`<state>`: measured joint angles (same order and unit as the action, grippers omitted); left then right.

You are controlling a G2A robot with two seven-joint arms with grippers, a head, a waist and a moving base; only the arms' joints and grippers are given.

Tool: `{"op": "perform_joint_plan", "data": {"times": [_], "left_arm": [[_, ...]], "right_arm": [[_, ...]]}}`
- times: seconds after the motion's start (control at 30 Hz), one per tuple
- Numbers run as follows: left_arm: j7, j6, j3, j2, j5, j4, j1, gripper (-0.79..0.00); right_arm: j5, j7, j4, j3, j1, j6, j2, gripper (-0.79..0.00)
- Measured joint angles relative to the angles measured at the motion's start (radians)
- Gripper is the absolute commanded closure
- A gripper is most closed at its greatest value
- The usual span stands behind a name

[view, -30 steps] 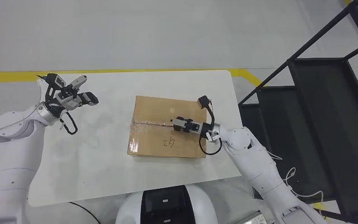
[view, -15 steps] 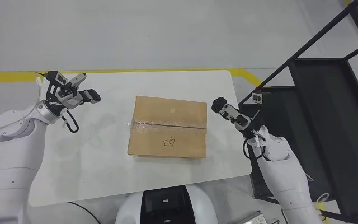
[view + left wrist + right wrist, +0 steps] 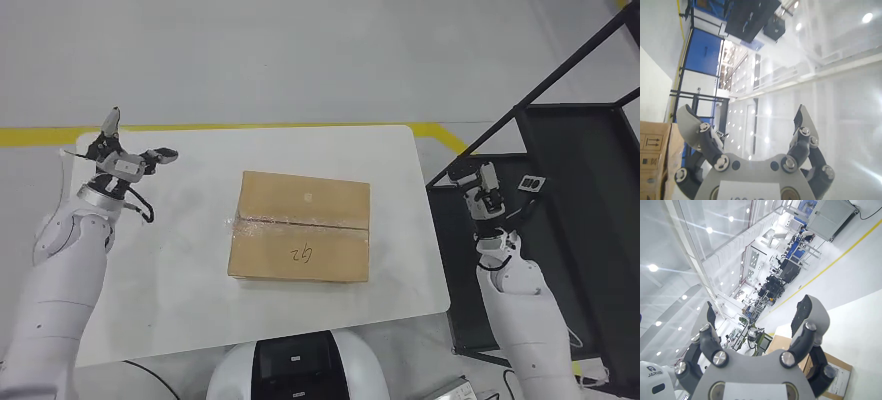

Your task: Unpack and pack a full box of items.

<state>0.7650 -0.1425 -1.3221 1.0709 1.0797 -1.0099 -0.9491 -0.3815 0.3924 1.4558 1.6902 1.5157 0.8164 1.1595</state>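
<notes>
White, smooth, round-cornered table (image 3: 170, 270): bears one flat rectangular brown cardboard box (image 3: 300, 225) at its centre, flaps closed, with what appears to be glossy clear tape along the seam. Black metal stepped rack (image 3: 560, 160) stands beside the table's right edge. Left gripper (image 3: 140, 138) is over the far left corner, ribbed fingers (image 3: 800, 117) spread wide, empty. Right gripper (image 3: 483, 185) is off the right edge by the rack, likewise wide and empty.
</notes>
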Motion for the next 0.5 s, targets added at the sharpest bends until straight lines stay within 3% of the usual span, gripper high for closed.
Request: {"op": "perform_joint_plan", "data": {"times": [0.17, 0.27, 0.5], "left_arm": [[-0.289, -0.087, 0.002, 0.013, -0.055, -0.106, -0.045, -0.785], [-0.286, -0.081, 0.011, 0.009, -0.167, -0.160, -0.058, -0.785], [-0.281, -0.080, 0.010, 0.010, -0.123, -0.149, -0.057, -0.785]], "right_arm": [[-0.007, -0.007, -0.030, -0.001, -0.017, 0.000, 0.001, -0.785], [-0.007, -0.006, -0.029, -0.001, -0.017, 0.000, 0.001, -0.785], [-0.007, -0.006, -0.029, -0.001, -0.017, 0.000, 0.001, -0.785]]}}
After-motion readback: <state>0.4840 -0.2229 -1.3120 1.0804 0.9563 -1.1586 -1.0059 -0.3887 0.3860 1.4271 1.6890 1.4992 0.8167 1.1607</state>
